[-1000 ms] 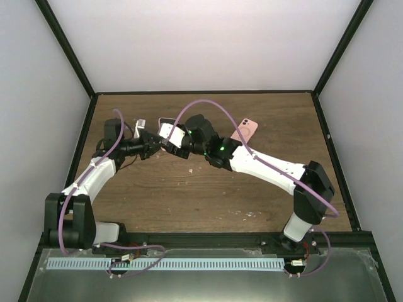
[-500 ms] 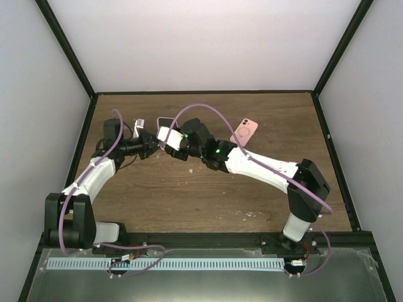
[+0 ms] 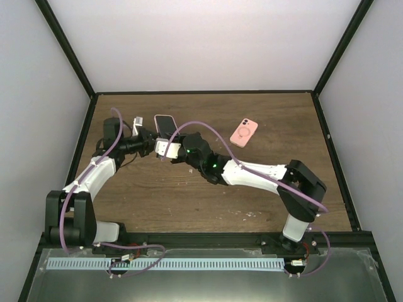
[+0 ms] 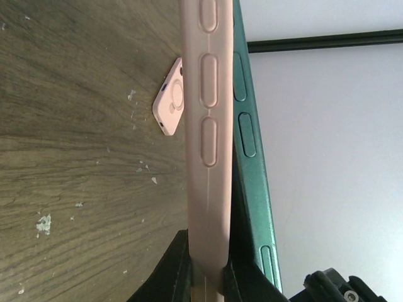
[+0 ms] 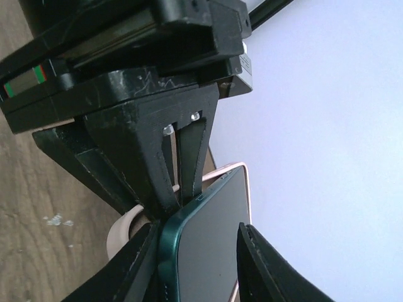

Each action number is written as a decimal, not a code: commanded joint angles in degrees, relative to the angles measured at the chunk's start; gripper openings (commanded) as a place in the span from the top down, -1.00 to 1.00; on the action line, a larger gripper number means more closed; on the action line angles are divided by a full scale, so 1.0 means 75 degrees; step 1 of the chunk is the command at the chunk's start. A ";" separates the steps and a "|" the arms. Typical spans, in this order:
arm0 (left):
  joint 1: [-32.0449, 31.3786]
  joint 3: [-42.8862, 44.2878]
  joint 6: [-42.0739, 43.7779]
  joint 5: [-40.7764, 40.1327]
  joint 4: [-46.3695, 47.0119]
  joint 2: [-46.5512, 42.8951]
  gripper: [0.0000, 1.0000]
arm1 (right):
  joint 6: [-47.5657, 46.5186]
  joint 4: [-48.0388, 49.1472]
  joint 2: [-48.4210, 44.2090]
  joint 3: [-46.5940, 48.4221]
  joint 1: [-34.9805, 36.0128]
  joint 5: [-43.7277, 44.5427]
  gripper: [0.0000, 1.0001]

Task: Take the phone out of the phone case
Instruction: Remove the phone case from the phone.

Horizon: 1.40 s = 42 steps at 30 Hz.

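In the left wrist view, my left gripper [image 4: 208,280] is shut on the edge of the pink phone case [image 4: 208,126]. The dark green phone [image 4: 249,157] stands edge-on right beside the case, partly out of it. From above, the phone [image 3: 165,124] shows its dark screen between both grippers, with the left gripper [image 3: 146,141] on its left. My right gripper [image 3: 165,148] sits just below it. In the right wrist view, the right gripper [image 5: 196,264] has one finger against each side of the phone [image 5: 208,251]. The case's pink rim [image 5: 244,182] shows behind the phone.
A second pink phone case [image 3: 244,132] lies flat on the wooden table [image 3: 189,195] at the back right, and shows in the left wrist view as the second pink phone case [image 4: 170,104]. Black frame rails border the table, and the right arm stretches across its middle.
The right gripper has moved left toward the left gripper and its jaws have narrowed around the phone. The phone now stands further back and shows its screen from above. The left gripper keeps its hold.
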 commanded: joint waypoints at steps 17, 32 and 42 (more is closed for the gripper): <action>-0.0016 -0.0059 0.0413 0.0740 0.0251 -0.0258 1.00 | -0.0487 0.0579 0.0284 0.0478 -0.0433 0.1364 0.99; 0.0136 0.0121 0.1261 -0.0137 -0.0601 -0.0134 1.00 | 0.0976 -0.0506 -0.0570 0.0940 -0.0627 0.0748 0.99; 0.0102 -0.0181 0.0600 0.0829 0.0340 -0.0460 1.00 | -0.0402 0.1507 0.0062 -0.0064 -0.0658 0.1363 0.70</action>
